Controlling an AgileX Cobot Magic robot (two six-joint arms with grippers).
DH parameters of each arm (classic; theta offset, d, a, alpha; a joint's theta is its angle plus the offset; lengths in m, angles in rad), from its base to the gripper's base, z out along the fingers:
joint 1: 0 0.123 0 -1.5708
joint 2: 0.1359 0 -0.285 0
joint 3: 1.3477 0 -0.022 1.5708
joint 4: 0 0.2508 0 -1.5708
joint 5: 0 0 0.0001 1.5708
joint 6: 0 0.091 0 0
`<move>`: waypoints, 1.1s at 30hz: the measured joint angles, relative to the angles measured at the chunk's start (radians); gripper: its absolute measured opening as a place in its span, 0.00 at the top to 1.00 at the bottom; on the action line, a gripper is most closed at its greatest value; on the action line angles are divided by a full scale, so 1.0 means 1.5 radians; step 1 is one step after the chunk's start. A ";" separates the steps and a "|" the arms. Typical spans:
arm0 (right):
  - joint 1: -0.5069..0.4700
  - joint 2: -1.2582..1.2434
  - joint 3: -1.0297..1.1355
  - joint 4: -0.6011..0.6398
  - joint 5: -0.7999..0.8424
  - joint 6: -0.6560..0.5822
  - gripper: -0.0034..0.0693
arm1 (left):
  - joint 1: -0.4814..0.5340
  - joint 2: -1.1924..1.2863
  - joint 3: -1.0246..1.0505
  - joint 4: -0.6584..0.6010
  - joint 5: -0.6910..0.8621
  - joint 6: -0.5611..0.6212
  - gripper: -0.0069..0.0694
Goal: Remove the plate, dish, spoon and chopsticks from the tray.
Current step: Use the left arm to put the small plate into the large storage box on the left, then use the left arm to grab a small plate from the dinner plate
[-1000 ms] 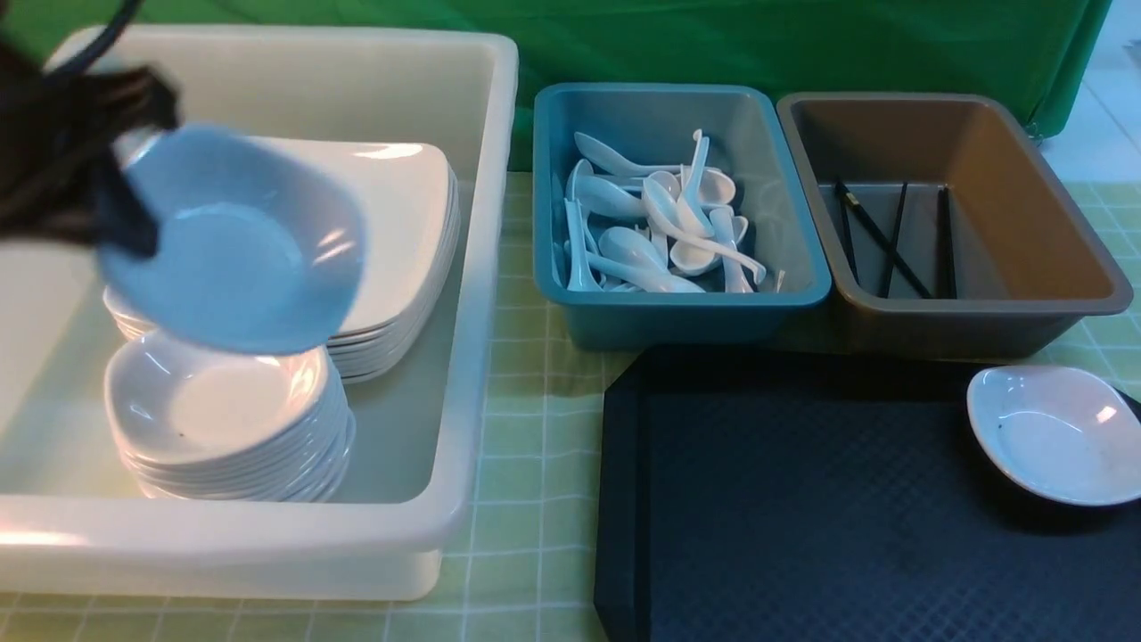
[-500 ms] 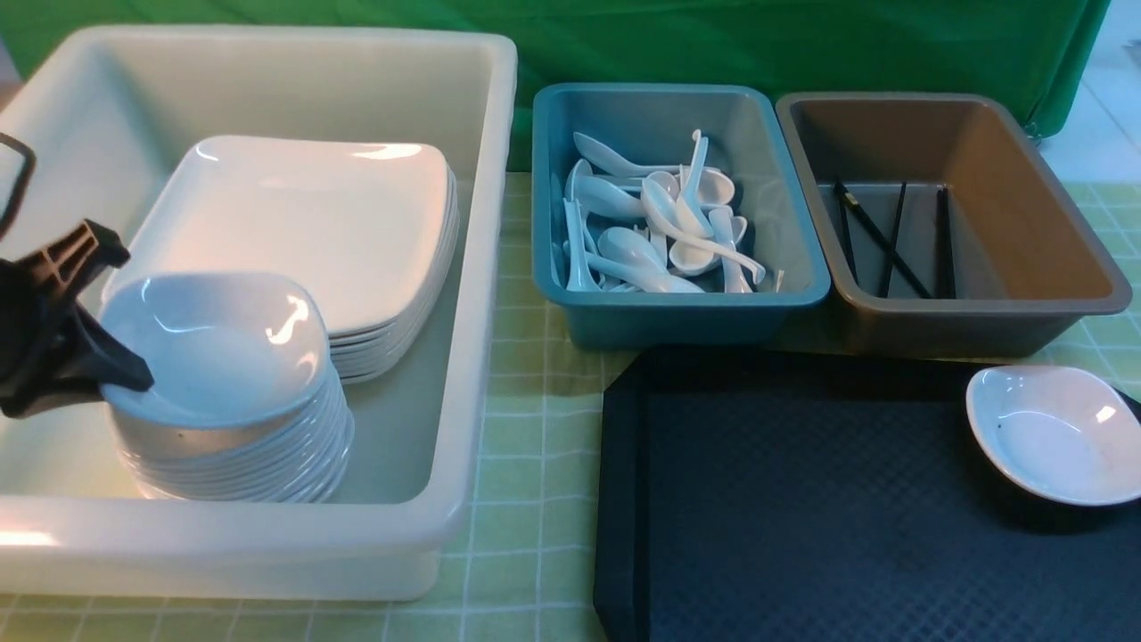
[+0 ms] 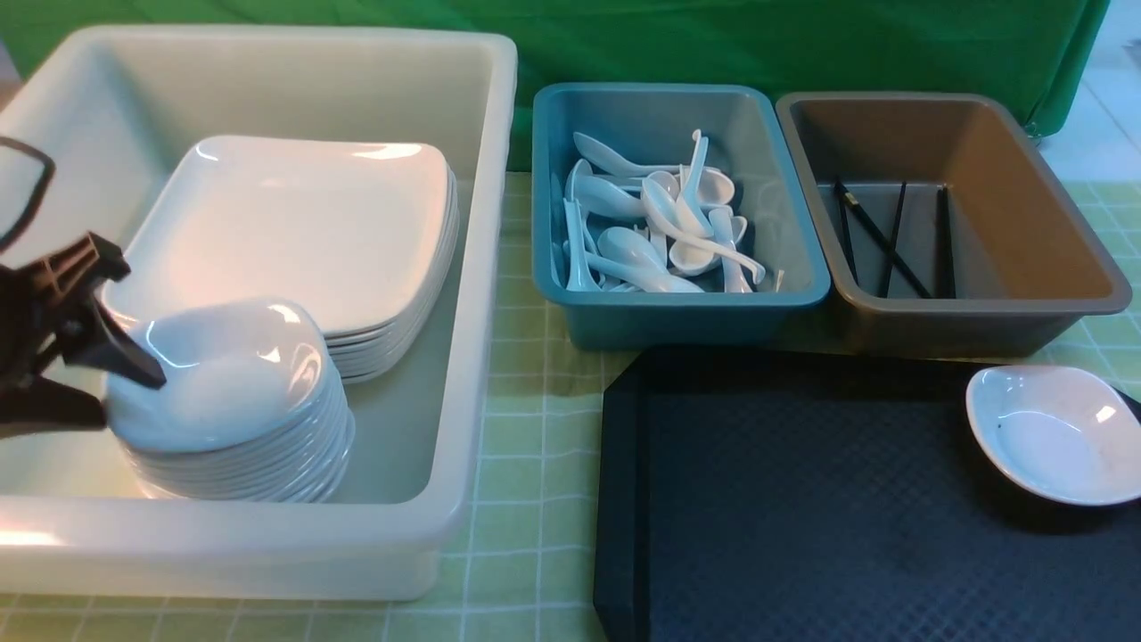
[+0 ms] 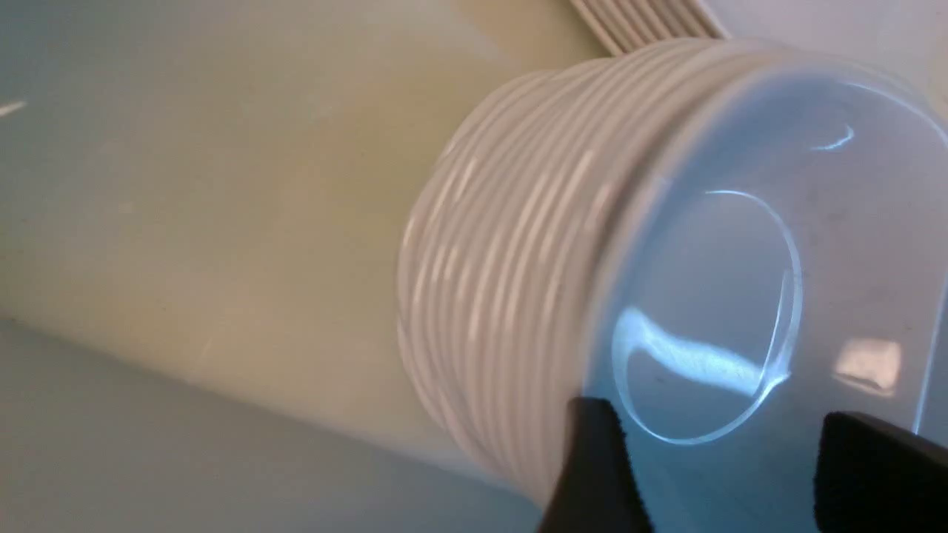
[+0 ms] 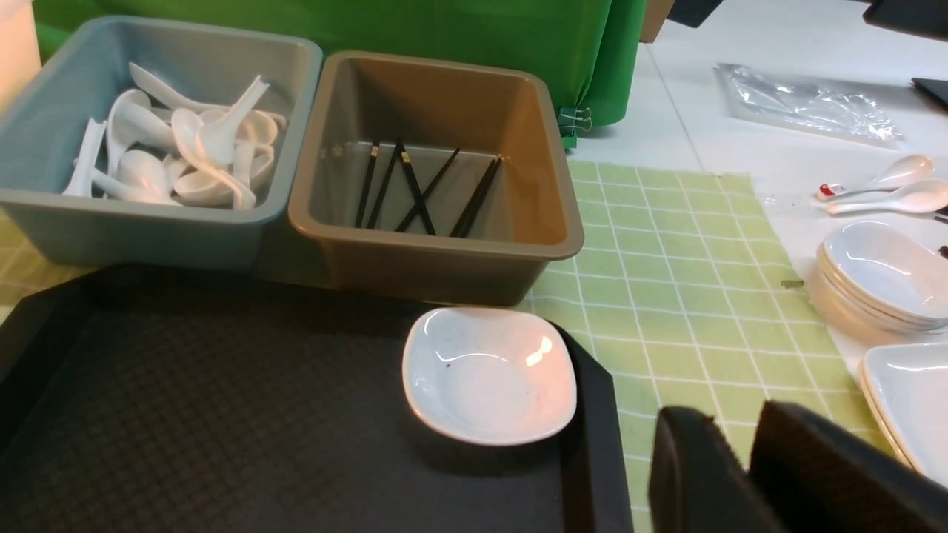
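Observation:
The black tray holds one small white dish at its far right corner; it also shows in the right wrist view. My left gripper is inside the large white bin, open, with its jaws either side of the rim of the top dish on a stack of dishes. Flat white plates are stacked behind it. White spoons lie in the teal bin, black chopsticks in the brown bin. My right gripper is partly open and empty, beside the tray's right edge.
The teal bin and brown bin stand just behind the tray. Off the mat to the right are more dishes, a plate and two spoons. A green checked mat covers the table.
My left gripper has brought the dish down from above the plates onto the dish stack, and its jaws now stand apart around the rim. Nothing on the tray moved.

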State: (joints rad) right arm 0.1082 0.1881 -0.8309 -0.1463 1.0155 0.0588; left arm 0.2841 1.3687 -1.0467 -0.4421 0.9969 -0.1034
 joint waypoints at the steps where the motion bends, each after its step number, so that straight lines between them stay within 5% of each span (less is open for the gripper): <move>1: 0.000 0.000 0.000 0.000 0.000 0.000 0.78 | 0.000 0.000 -0.017 0.002 0.015 0.000 0.37; 7: 0.000 0.000 0.000 0.000 0.000 0.000 0.78 | 0.000 0.000 -0.125 -0.020 0.074 0.000 0.25; 13: 0.000 0.000 0.000 0.000 0.000 0.000 0.78 | -0.074 0.005 -0.162 -0.234 0.055 0.098 0.27; 17: 0.000 0.000 0.000 0.000 0.000 0.000 0.78 | -0.199 0.039 -0.166 -0.248 0.000 0.109 0.39; 23: 0.000 0.000 0.000 0.000 -0.003 0.000 0.78 | -0.457 0.208 -0.237 -0.224 -0.057 0.125 0.84; 33: 0.000 0.000 0.000 0.001 -0.005 0.001 0.77 | -0.625 0.526 -0.594 -0.109 0.029 -0.018 0.93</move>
State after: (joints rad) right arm 0.1082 0.1881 -0.8309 -0.1453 1.0073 0.0597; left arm -0.6528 2.1571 -1.9381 -0.6059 1.0410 -0.1301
